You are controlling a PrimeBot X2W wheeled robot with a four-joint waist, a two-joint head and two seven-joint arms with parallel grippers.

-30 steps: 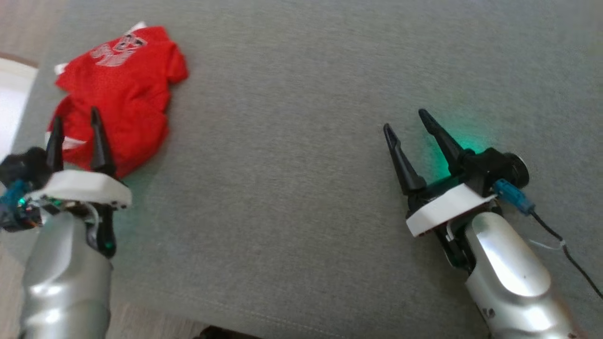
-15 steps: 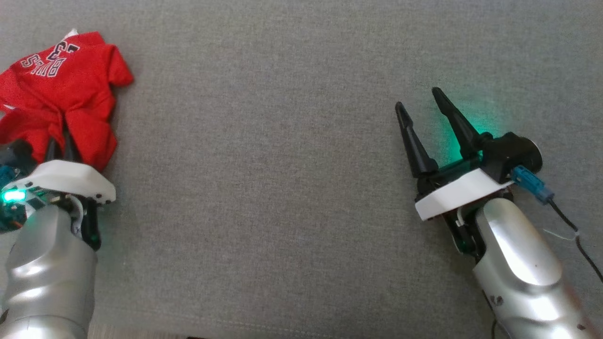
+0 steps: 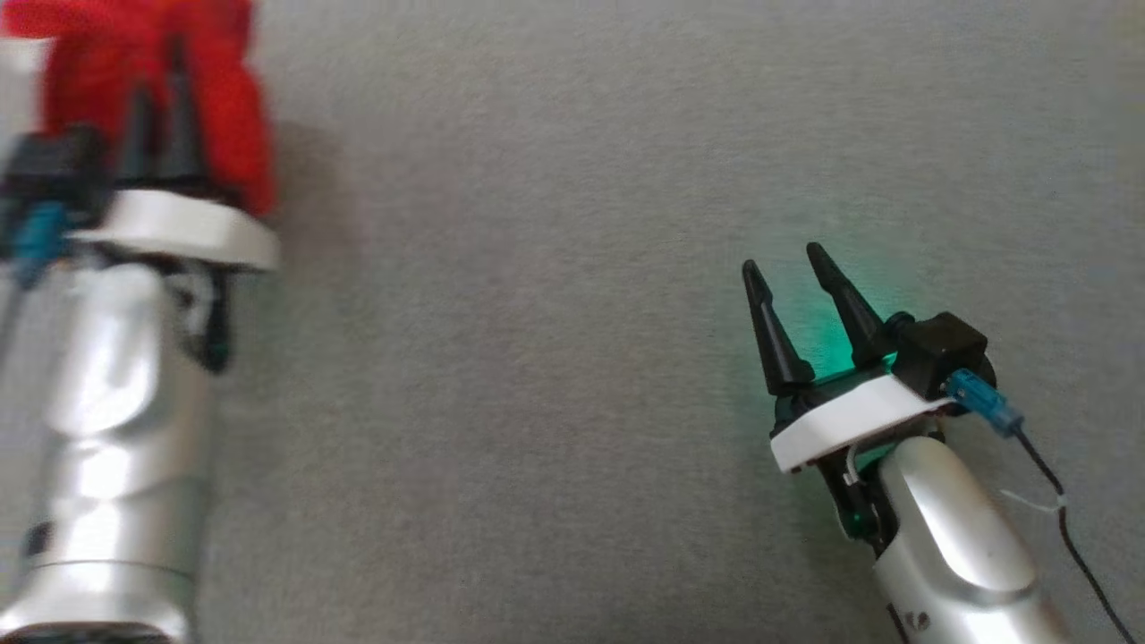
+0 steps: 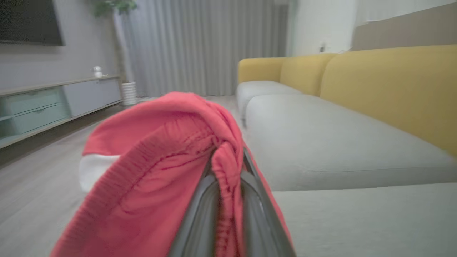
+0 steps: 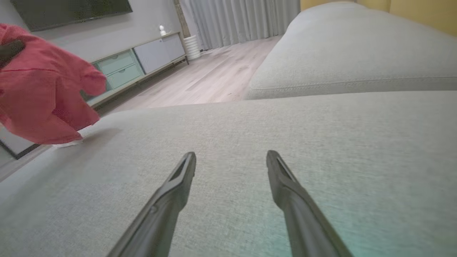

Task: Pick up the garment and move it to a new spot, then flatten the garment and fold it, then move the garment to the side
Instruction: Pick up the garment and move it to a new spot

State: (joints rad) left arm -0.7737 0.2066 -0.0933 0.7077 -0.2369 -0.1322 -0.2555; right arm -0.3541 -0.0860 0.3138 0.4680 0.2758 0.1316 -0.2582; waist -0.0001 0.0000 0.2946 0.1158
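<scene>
The red garment point(image 3: 228, 107) hangs bunched at the upper left of the head view, lifted off the grey cushion point(image 3: 537, 313). My left gripper point(image 3: 159, 67) is shut on it. In the left wrist view a fold of the garment point(image 4: 153, 171) is pinched between the two dark fingers point(image 4: 200, 214) and drapes over them. In the right wrist view the garment point(image 5: 43, 92) hangs at the left edge, above the cushion. My right gripper point(image 3: 787, 264) stands open over the cushion at the right, and the right wrist view shows nothing between its fingers point(image 5: 167, 200).
The grey cushion point(image 5: 250, 142) spreads wide between the two arms. Beyond it lie a second grey seat point(image 4: 321, 142) with yellow backrests point(image 4: 392, 89), a wooden floor point(image 5: 207, 82), a low cabinet point(image 5: 142, 67) and curtains point(image 4: 200, 46).
My left gripper closed on the garment and lifted it off the cushion. The camera has shifted. The right gripper stays open.
</scene>
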